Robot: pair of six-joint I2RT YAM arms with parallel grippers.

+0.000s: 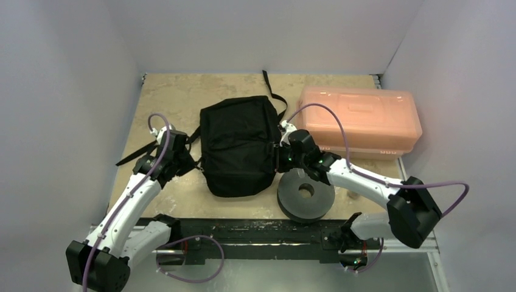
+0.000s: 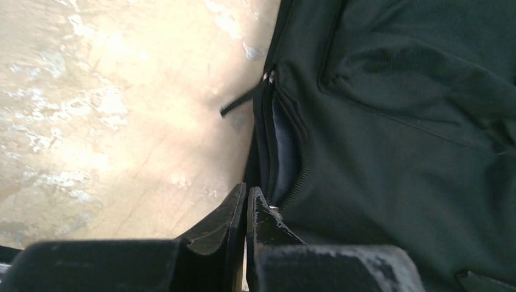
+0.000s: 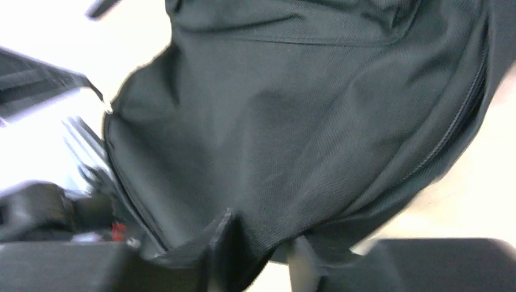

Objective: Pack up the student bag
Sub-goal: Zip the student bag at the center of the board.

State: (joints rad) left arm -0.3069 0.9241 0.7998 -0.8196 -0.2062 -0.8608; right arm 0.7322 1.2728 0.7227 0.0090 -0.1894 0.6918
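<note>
My left end effector (image 2: 246, 196) is pressed together beside the zipper (image 2: 286, 152); my right end effector (image 3: 261, 237) is opening at the student bag (image 1: 237, 143). I'd pull slowly and evenly.

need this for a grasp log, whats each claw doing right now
left claw: closed, nothing clearly held
right claw: opening at black backpack fabric

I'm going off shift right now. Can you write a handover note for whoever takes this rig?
Left hand: shut, at the left edge of the student bag, by its zipper, which gapes slightly. Whether it pinches anything is unclear.
Right hand: opening at a fold of the bag's right side, though the view is blurred.
The bag lies mid-way across the table. The orange box and grey spool sit to its right, both outside it.
Done: nothing visibly packed.
Left: probably open the bag wider and load it.
</note>
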